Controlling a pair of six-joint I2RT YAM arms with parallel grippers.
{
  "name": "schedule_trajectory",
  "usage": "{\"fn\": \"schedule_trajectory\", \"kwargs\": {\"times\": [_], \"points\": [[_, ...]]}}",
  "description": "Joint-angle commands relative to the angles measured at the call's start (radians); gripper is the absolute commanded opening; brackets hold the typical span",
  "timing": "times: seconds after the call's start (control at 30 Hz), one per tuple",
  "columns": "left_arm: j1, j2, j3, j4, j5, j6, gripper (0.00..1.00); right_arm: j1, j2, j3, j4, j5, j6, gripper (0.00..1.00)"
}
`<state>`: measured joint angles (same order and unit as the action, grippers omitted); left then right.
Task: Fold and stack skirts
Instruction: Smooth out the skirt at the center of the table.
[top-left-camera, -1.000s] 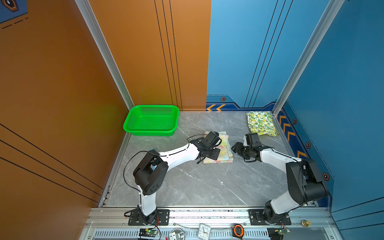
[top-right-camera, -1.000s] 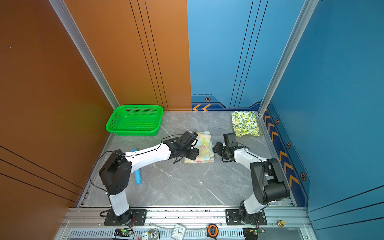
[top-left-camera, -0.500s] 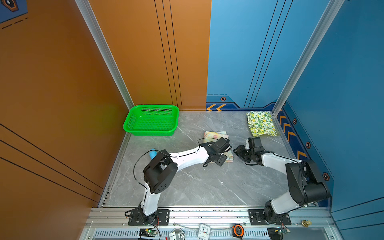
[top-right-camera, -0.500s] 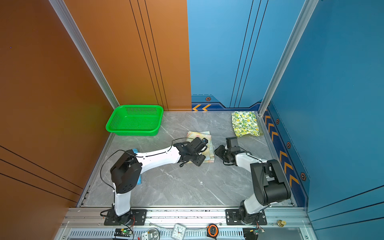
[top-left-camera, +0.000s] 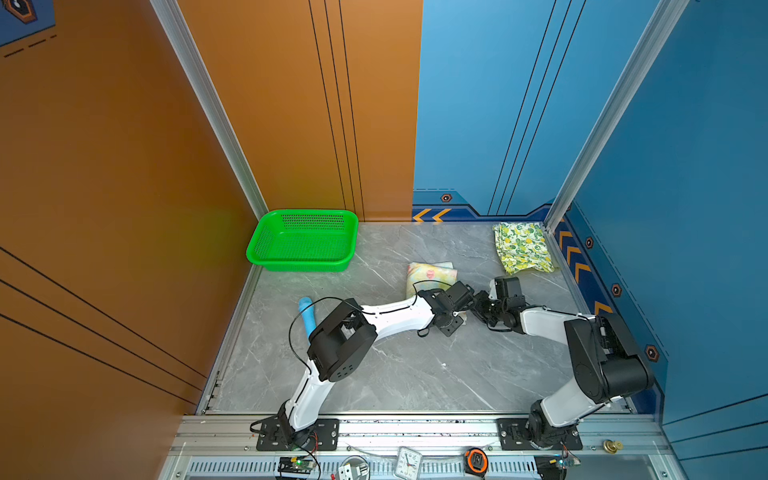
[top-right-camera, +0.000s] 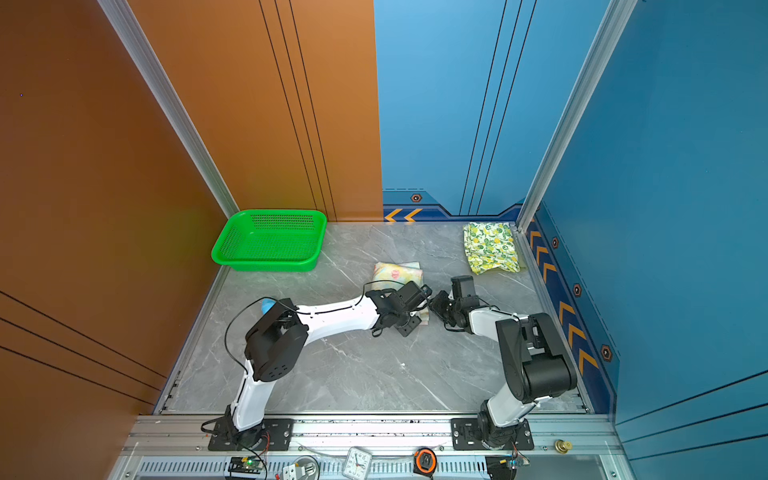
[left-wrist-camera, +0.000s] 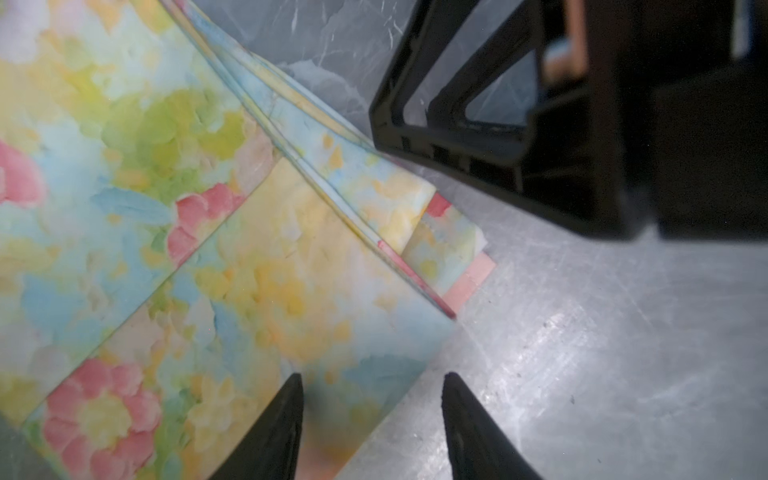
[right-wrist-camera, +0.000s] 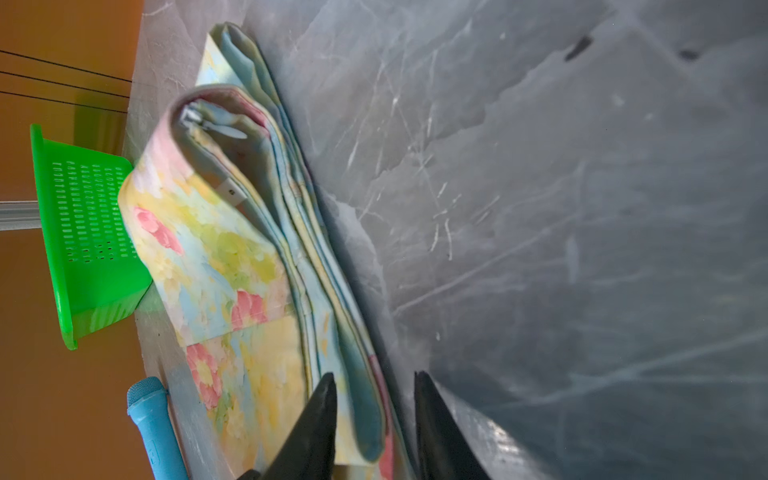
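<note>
Reaching low over the grey table (top-left-camera: 407, 374) with both arms, tool tips close together at one end of the folded pastel skirt (top-left-camera: 430, 272).

From the left wrist: left gripper (left-wrist-camera: 370, 386) spread, with a clear gap between its two black fingertips (left-wrist-camera: 286, 419). Set astride the skirt's edge (one tip over flowered cloth, its mate over bare table). Nothing pinched there. Just ahead of those tips, a stepped corner of stacked layers. Beyond that corner, close to the cloth, a black open-framed finger of the other tool.

From the right wrist: right gripper (right-wrist-camera: 374, 386) narrowed around the skirt's layered side edge, cloth filling the gap between its fingers (right-wrist-camera: 316, 424). Whether pressed tight or only lying against the cloth, cannot tell (too little to go on). Ahead of it, the rest of the skirt lying folded, top flap curled open at the far end.

Farther ahead of the right gripper, past the skirt: green basket (right-wrist-camera: 91, 249), with the light-blue toy microphone (right-wrist-camera: 153, 424) nearer and off to one side.

In both top views: toy beside the left arm's elbow, well behind the left gripper. Lemon-print skirt (top-left-camera: 521, 249) (top-right-camera: 490, 247) folded in the far corner, well apart from the right gripper.
</note>
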<state>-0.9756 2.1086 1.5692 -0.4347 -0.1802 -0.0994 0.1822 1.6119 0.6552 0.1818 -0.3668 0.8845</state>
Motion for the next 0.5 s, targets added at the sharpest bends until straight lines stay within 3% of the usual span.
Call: {"fn": "schedule_trajectory", "kwargs": {"times": [0.0, 0.07, 0.27, 0.37, 0.47], "points": [[0.008, 0.015, 0.021, 0.005, -0.024, 0.006, 0.39, 0.008, 0.027, -0.021, 0.068, -0.018, 0.038, 0.3], [0.011, 0.009, 0.012, 0.02, -0.022, -0.007, 0.27, 0.012, 0.043, -0.03, 0.106, -0.025, 0.063, 0.28], [0.03, -0.021, -0.022, 0.073, -0.005, -0.044, 0.07, 0.026, 0.082, -0.061, 0.207, -0.044, 0.126, 0.16], [0.037, -0.037, -0.039, 0.098, -0.002, -0.061, 0.0, 0.031, 0.093, -0.082, 0.257, -0.044, 0.155, 0.09], [0.042, -0.056, -0.054, 0.119, -0.001, -0.08, 0.0, 0.033, 0.098, -0.097, 0.288, -0.047, 0.176, 0.07]]}}
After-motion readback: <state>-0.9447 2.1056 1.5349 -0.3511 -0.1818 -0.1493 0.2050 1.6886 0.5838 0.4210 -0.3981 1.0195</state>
